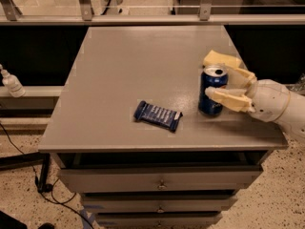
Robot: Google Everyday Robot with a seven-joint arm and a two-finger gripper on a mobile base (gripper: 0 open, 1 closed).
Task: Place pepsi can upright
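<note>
The pepsi can (212, 97), dark blue with a silver top, stands upright at the right side of the grey table (143, 61). Its base is at the table surface or just above it; I cannot tell which. My gripper (208, 77) comes in from the right, its cream fingers (228, 99) open around the can, one in front and one behind.
A flat dark-blue snack bar wrapper (157, 115) lies near the table's front middle, left of the can. A railing runs along the far edge. Drawers sit below the tabletop. A white bottle (10, 82) stands on a ledge at the left.
</note>
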